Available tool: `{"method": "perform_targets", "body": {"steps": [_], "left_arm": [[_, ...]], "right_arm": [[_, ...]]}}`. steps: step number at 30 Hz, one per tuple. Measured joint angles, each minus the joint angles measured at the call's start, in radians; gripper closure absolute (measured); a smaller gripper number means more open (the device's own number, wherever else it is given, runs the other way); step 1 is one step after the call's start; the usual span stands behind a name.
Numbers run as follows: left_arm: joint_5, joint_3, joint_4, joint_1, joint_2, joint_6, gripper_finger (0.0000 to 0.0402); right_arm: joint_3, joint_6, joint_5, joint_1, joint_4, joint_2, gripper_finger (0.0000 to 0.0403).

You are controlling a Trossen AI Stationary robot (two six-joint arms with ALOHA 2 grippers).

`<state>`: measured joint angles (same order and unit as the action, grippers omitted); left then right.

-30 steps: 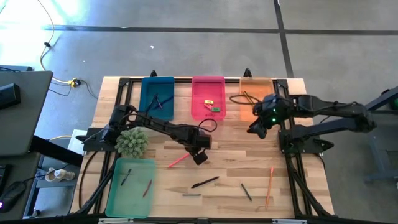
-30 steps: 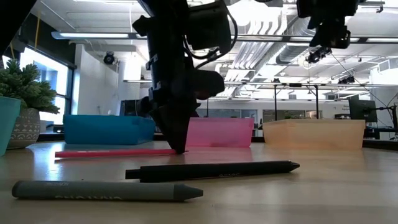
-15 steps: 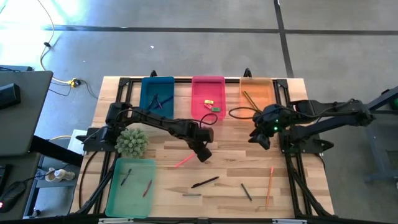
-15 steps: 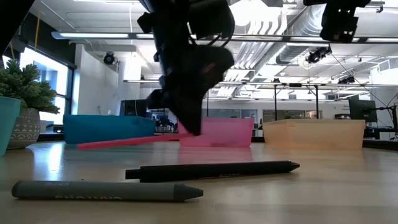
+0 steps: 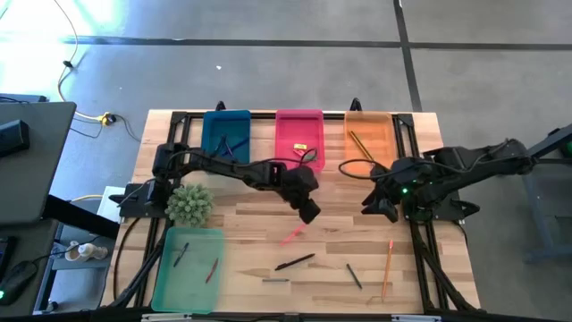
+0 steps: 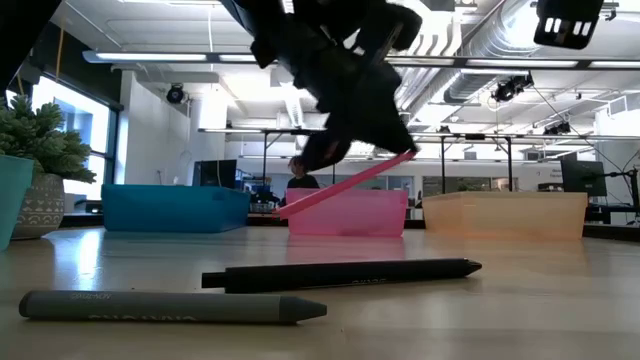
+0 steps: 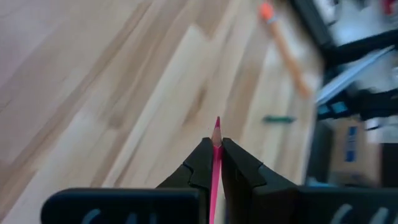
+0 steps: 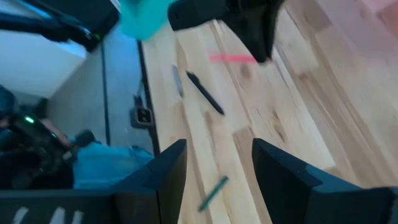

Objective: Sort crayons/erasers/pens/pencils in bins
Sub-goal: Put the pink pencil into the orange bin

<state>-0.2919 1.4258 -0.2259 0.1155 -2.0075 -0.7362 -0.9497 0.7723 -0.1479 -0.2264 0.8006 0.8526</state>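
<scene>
i see four bins (image 5: 226, 134) on the worktop (image 5: 340, 241). my left gripper (image 5: 309, 213) pinches one pink pencil (image 5: 292, 235) above mid-worktop. my right gripper (image 5: 378, 210) hangs spread beside the orange bin. four sticks lie loose up front.

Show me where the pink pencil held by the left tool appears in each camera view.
High view: pink pencil hangs below the left tool, mid-table.
Low view: slanted, lifted in front of the pink bin.
Left wrist view: tip pokes out between the shut fingers.
Right wrist view: pink streak near the top.
Shared landmark: black pen.
</scene>
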Motion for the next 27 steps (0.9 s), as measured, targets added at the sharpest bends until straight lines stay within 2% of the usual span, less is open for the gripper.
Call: {"method": "perform_targets", "body": {"steps": [12,19,23,27], "left_arm": [[-0.081,0.0,0.306,0.067,0.0,-0.101,0.0401],[-0.083,0.0,0.336,0.088,0.0,-0.103,0.0401],[-0.083,0.0,0.339,0.088,0.0,-0.101,0.0401],[-0.084,0.0,0.345,0.087,0.0,-0.099,0.0401]], "right_arm": [[0.0,0.084,0.124,-0.045,-0.017,-0.104,0.0229],[0.0,0.146,0.14,-0.045,0.036,-0.107,0.0229],[0.0,0.217,0.267,-0.045,0.17,-0.1,0.0229],[0.0,0.155,0.316,-0.045,0.204,-0.076,0.0229]]}}
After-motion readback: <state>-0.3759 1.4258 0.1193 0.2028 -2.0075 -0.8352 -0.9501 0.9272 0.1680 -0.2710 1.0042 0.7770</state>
